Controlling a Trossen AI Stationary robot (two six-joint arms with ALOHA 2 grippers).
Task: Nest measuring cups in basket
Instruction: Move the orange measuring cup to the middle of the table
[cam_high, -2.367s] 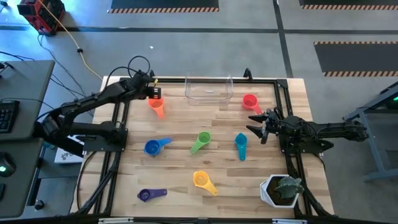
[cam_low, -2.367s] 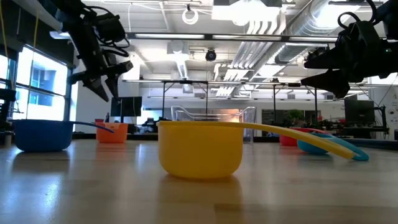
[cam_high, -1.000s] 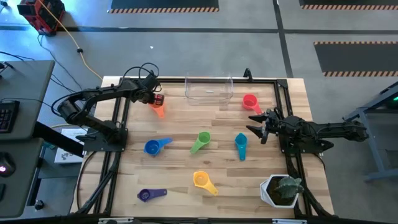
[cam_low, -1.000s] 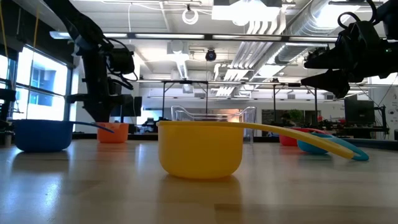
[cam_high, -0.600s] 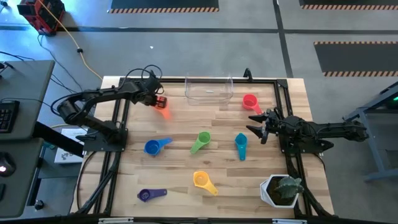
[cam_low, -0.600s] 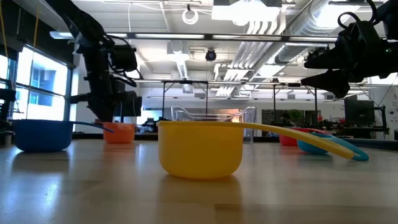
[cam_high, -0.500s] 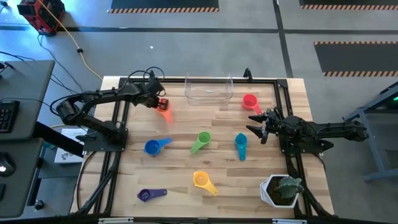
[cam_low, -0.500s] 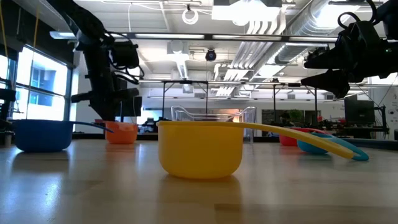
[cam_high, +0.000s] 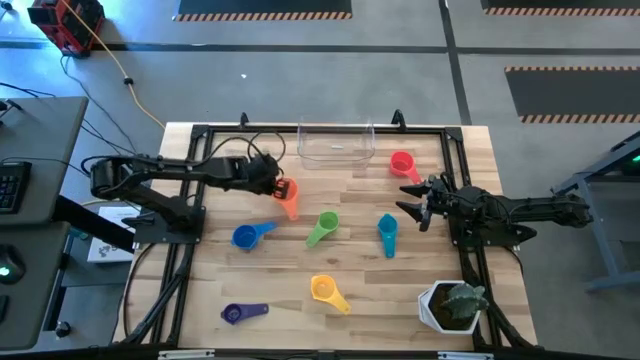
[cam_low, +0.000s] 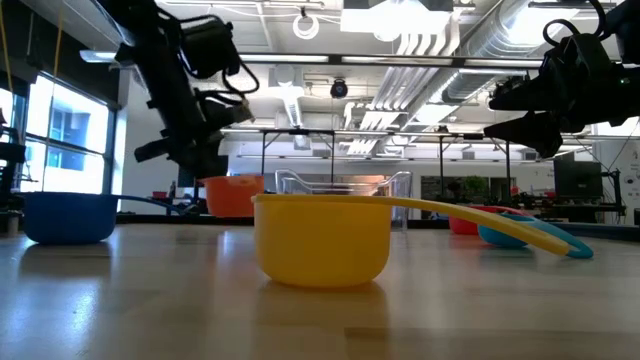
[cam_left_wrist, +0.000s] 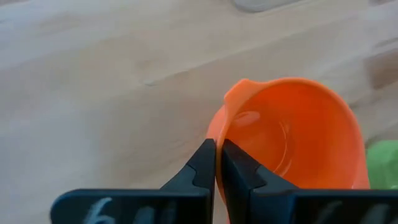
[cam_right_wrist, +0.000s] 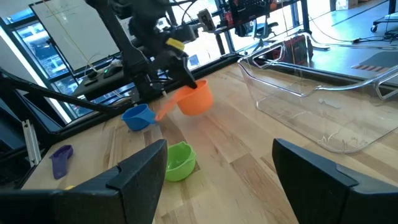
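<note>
Small orange plastic measuring cup (cam_high: 289, 194) held off the wooden table top (cam_high: 360, 250), gripped by the left gripper (cam_left_wrist: 216, 163); fingers pressed together on the cup's rim away from the handle, as seen in the left wrist view. In the low view, cup (cam_low: 232, 195) clearly above the table surface. Position in the high view: left of the table's middle, nearer than the clear rectangular plastic basket (cam_high: 336, 143), which stands at the far edge with nothing visible inside.

Further out, on the table: green measuring cup (cam_high: 323, 228) just right of and nearer than the orange one; blue measuring cup (cam_high: 250, 234) to the near left; teal measuring cup (cam_high: 387, 231) to the right of the green one; red measuring cup (cam_high: 402, 164) at the far right, beside the basket; yellow measuring cup (cam_high: 327, 292) and purple measuring cup (cam_high: 241, 313) along the near side.

Right gripper (cam_high: 412, 201) hanging above the right part of the table, between the red and teal cups, fingers spread wide, nothing between them. White plant pot with a green plant (cam_high: 452, 305) at the near right corner.
</note>
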